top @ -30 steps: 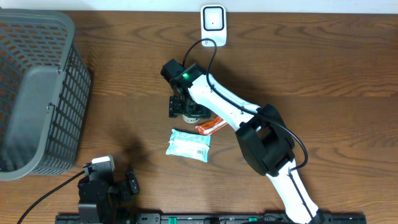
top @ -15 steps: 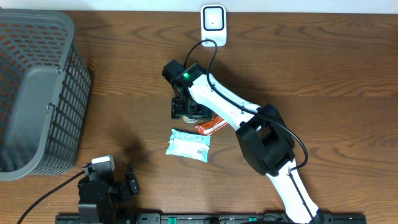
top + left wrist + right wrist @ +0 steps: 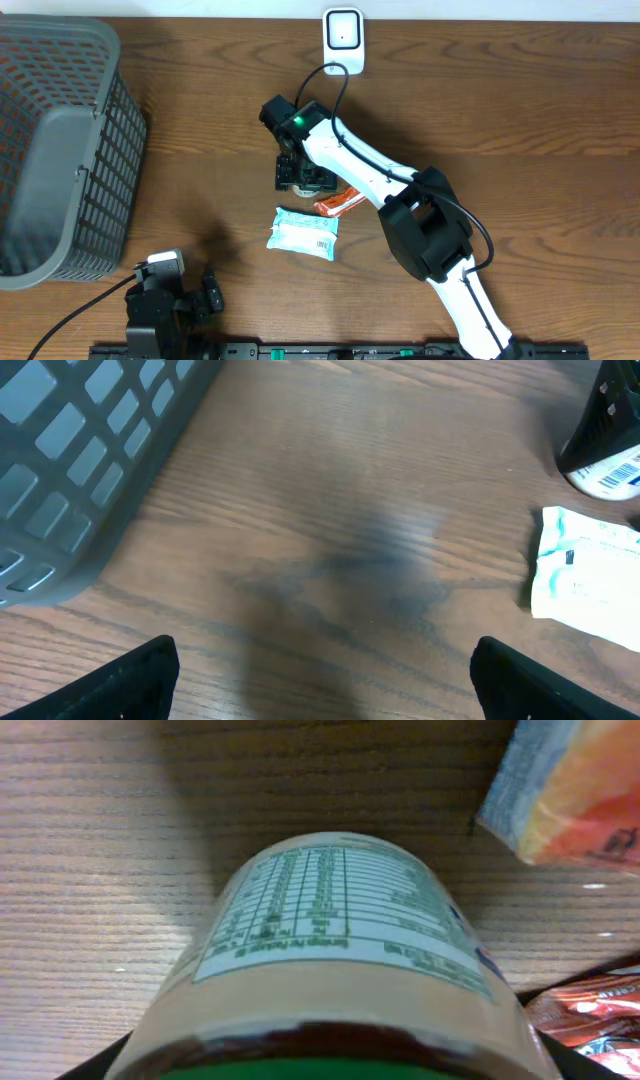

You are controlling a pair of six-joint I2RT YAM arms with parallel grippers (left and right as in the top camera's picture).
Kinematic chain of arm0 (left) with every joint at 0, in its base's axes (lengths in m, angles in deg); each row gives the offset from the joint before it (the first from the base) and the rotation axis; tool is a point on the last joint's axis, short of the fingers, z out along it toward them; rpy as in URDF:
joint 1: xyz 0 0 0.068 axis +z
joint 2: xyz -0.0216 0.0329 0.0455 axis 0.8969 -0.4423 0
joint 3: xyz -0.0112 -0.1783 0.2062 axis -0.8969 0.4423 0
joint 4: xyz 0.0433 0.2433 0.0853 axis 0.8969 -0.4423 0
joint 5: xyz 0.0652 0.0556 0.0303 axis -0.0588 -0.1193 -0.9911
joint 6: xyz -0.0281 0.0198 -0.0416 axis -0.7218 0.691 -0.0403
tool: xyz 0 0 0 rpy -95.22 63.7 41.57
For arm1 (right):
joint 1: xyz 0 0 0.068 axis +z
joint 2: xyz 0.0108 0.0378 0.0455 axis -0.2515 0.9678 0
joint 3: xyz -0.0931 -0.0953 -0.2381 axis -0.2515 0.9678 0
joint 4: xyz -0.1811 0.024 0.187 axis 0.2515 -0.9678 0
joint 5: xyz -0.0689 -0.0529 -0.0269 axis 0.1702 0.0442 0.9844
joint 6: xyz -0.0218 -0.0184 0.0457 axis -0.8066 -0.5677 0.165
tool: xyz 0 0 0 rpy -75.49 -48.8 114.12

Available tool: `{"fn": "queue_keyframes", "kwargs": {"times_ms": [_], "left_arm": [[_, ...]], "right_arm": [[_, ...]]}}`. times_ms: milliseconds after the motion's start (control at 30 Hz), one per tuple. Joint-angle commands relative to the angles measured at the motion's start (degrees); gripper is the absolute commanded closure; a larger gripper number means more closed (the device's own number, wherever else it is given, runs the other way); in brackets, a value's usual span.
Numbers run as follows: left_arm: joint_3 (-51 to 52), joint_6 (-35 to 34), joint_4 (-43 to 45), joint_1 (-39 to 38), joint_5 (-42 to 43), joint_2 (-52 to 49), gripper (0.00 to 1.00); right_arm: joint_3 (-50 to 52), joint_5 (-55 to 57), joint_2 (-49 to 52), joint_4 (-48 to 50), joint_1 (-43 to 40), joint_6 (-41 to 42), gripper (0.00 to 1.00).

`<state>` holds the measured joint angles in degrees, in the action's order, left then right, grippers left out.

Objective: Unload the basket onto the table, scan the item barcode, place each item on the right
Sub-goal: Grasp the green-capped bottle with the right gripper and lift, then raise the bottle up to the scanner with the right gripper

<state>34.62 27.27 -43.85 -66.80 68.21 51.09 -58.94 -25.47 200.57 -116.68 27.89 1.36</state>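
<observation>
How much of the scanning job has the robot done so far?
Nothing looks scanned yet. The right gripper is down around the labelled jar on the table, away from the white scanner at the far edge; whether it grips the jar is unclear. Left to do: lift the jar and show its barcode to the scanner. The left gripper sits open and empty, and the white packet waits nearby.

The right gripper (image 3: 302, 177) covers most of the tan round jar (image 3: 340, 960); its label print is blurred, its green end cropped.
</observation>
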Motion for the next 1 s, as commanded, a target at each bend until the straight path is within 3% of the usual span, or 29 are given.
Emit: {"fn": "queue_keyframes", "kwargs": {"times_ms": [0,100,300,700,967], "left_arm": [[0.0,-0.5,-0.5,0.1,0.5,0.0,0.06],[0.0,-0.5,-0.5,0.1,0.5,0.0,0.06],[0.0,-0.5,-0.5,0.1,0.5,0.0,0.06],[0.0,-0.5,-0.5,0.1,0.5,0.0,0.06],[0.0,-0.5,-0.5,0.1,0.5,0.0,0.06]], "right_arm": [[0.2,-2.1,3.8,0.0,-0.5,0.7,0.38],[0.2,-3.9,3.8,-0.1,-0.5,0.7,0.48],[-2.3,-8.5,3.8,-3.1,-1.3,-0.6,0.51],[-16.6,-24.3,3.8,-18.2,-6.4,-23.8,0.50],[-24.9,-27.6,3.8,-32.3,-10.0,-32.2,0.54]]}}
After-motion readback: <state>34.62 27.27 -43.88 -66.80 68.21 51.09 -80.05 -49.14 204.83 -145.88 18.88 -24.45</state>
